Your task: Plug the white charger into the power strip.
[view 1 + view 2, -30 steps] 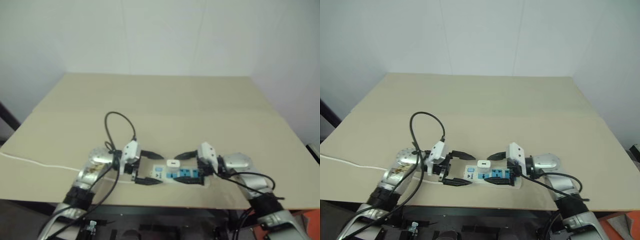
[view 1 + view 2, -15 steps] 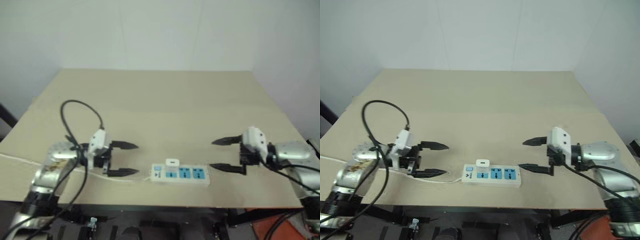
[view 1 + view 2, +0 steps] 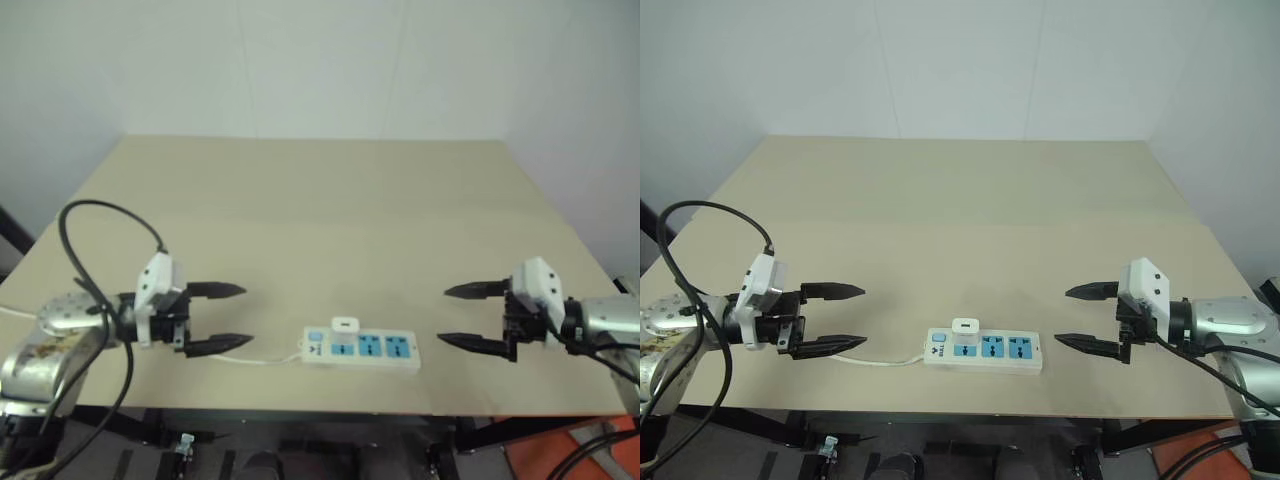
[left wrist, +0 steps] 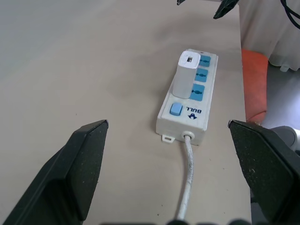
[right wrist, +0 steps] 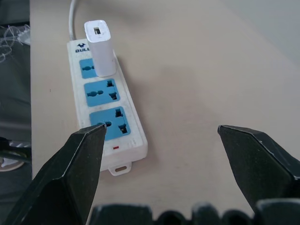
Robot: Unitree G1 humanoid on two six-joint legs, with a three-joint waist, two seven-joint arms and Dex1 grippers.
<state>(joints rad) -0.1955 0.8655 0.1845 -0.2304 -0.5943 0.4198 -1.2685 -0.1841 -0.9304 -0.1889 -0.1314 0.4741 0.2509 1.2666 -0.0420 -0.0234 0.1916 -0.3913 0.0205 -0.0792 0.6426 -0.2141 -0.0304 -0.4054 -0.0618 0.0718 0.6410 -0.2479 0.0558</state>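
Standing upright in the power strip [image 3: 985, 351] — apparently seated — white charger [image 3: 964, 328]; both pincers apart.

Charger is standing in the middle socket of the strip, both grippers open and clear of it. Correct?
Not quite: the white charger stands in the end socket beside the switch of the power strip, as the right wrist view shows. Left gripper and right gripper are open and clear.

A tan table [image 3: 970, 200] stands against a white wall [image 3: 960, 60].
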